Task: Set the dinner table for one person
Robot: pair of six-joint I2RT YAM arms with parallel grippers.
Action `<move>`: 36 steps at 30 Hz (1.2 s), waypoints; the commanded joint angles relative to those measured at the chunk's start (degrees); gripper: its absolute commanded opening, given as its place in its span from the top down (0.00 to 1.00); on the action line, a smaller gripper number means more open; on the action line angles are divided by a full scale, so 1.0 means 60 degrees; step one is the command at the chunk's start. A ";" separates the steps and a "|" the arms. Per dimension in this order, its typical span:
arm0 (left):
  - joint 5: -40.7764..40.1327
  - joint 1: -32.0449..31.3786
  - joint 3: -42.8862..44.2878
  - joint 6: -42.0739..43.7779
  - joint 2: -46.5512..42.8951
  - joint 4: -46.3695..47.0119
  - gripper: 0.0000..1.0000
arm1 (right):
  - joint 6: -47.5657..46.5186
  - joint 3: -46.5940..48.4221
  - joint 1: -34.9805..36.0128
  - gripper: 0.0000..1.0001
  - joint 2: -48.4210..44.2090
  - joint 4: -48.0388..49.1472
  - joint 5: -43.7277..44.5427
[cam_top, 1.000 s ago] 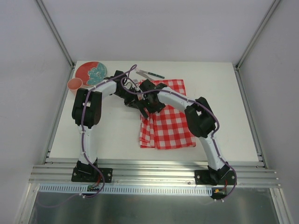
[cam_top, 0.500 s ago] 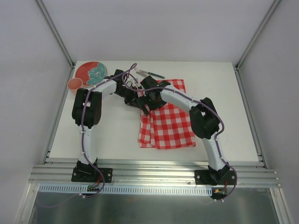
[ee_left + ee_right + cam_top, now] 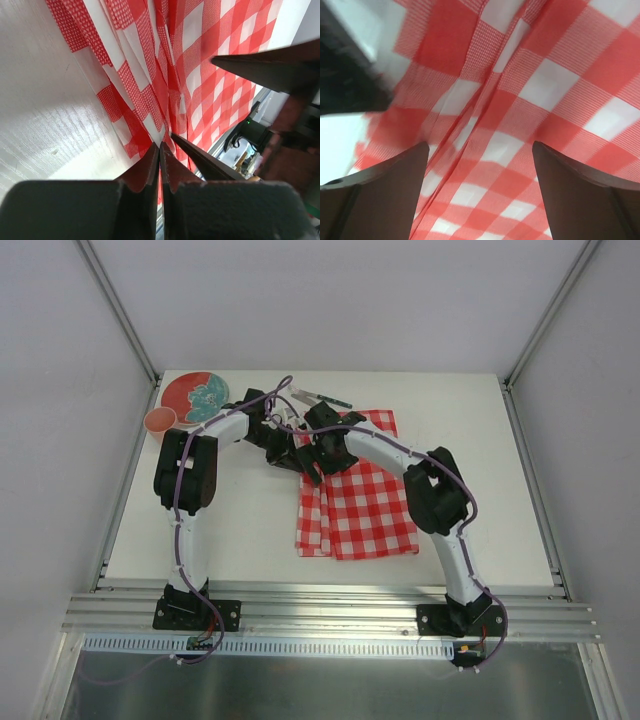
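Right end effector (image 3: pixel 479 146) spread over one checked cloth (image 3: pixel 360 500), left end effector (image 3: pixel 160 146) clenched, one plate (image 3: pixel 194 395)

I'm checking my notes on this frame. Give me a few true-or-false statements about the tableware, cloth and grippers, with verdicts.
The plate sits in the table's far left corner. True.
The cloth lies flat in one layer. False: it is folded, layers fanned along its left edge.
The right gripper is open above the cloth. True.
The left gripper is wide open. False: it is shut, at the cloth's edge.
The cup stands on the plate. False: it stands beside it, on the table.
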 commanded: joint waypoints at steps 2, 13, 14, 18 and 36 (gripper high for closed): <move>0.0106 -0.0040 0.0026 -0.0097 -0.0281 -0.0081 1.00 | -0.0157 0.0318 -0.0027 0.12 0.0621 -0.0006 -0.0016; 0.0018 -0.0040 0.0041 -0.0082 -0.0325 -0.0022 1.00 | -0.0641 -0.0120 -0.0174 0.87 -0.0050 -0.0152 -0.0192; -0.0011 -0.0040 0.0041 -0.0082 -0.0325 -0.0007 1.00 | -0.0699 -0.0368 -0.0247 0.94 -0.0313 -0.0210 -0.0177; -0.0099 -0.0040 0.0128 -0.0024 -0.0296 0.0007 1.00 | -0.0729 -0.1072 -0.0525 0.99 -0.1354 -0.0429 -0.0221; -0.0509 -0.0201 -0.0047 0.0269 -0.0471 -0.0007 1.00 | -0.2135 -0.4371 -0.5624 0.59 -0.5500 -0.1779 0.0455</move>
